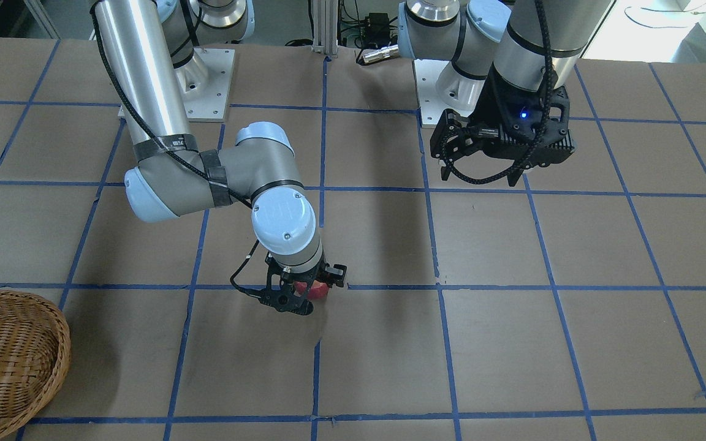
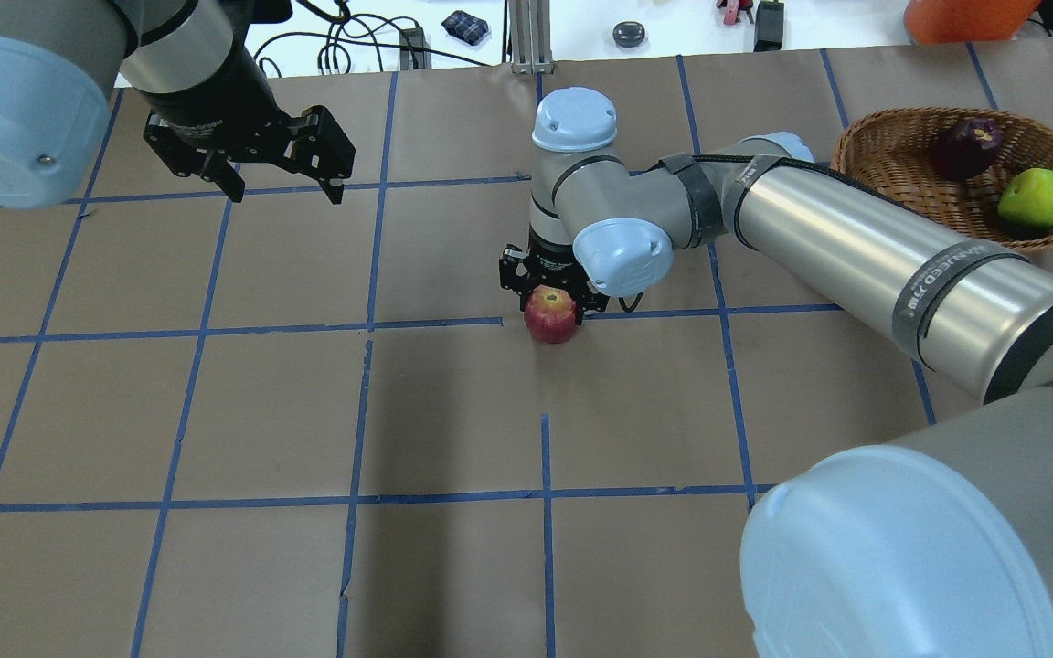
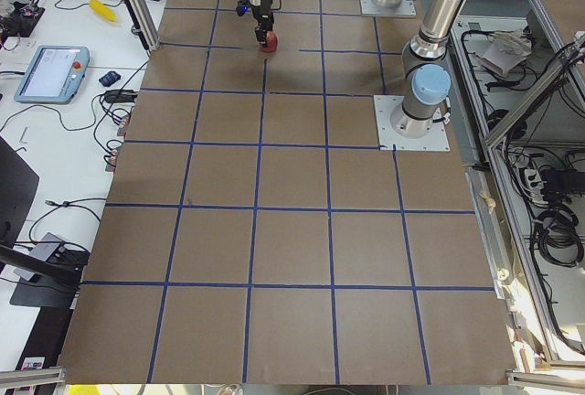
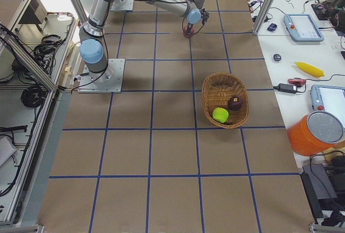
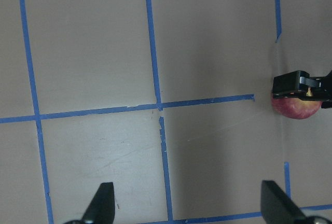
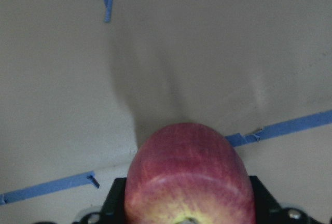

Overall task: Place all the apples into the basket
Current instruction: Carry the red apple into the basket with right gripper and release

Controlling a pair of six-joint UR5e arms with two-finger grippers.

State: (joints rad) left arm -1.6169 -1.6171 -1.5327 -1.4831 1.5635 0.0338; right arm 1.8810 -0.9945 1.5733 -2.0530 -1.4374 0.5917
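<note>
Overhead: my right jaws clamp the red apple [image 2: 551,315] mid-bench [image 2: 216,411]. The green apple [image 2: 1037,196] and maroon apple [image 2: 967,146] lie in the basket [image 2: 865,137]. My left jaws hang wide, well apart.

Right wrist: the grip looks high, near the stem end. A shallow hold could let the apple slip and roll during transfer.

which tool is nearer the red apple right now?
Right. The right tool clasps the red apple at mid-table; the left tool hangs open, far off to its side.
</note>
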